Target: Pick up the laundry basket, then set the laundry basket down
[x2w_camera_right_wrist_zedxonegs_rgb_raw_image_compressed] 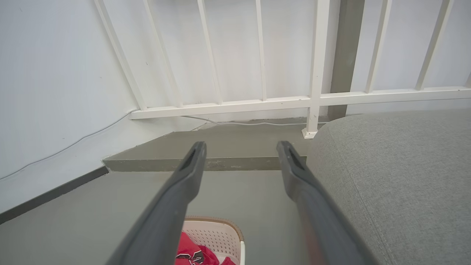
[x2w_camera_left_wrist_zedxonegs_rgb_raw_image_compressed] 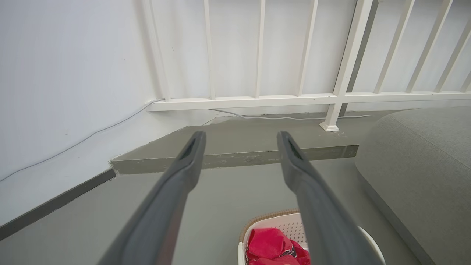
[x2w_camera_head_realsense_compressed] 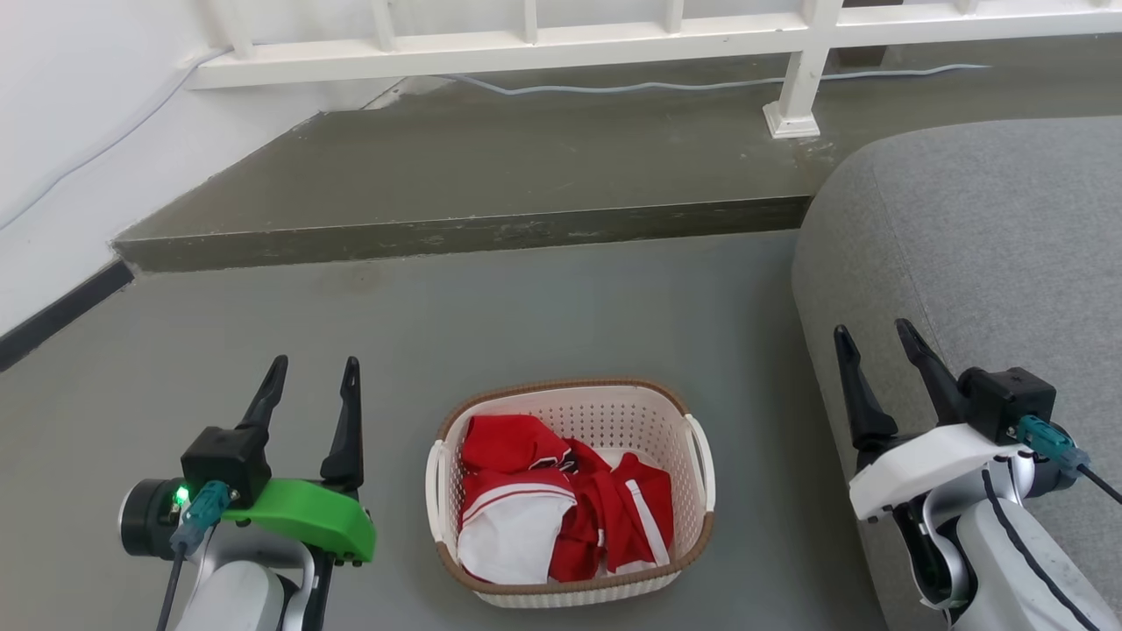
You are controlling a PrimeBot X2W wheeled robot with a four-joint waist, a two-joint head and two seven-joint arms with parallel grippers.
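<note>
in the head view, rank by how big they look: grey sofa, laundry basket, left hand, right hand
1. grey sofa, though the picture's edge cuts it off
2. laundry basket
3. left hand and right hand look alike, so tied; both are likely nearer the camera than the basket

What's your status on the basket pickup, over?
Left gripper open, right gripper open, both empty. Laundry basket on floor between them, not yet gripped. Grey sofa close beside right gripper.

Cream perforated laundry basket, brown rim; red-and-white clothes; grey floor.
</note>
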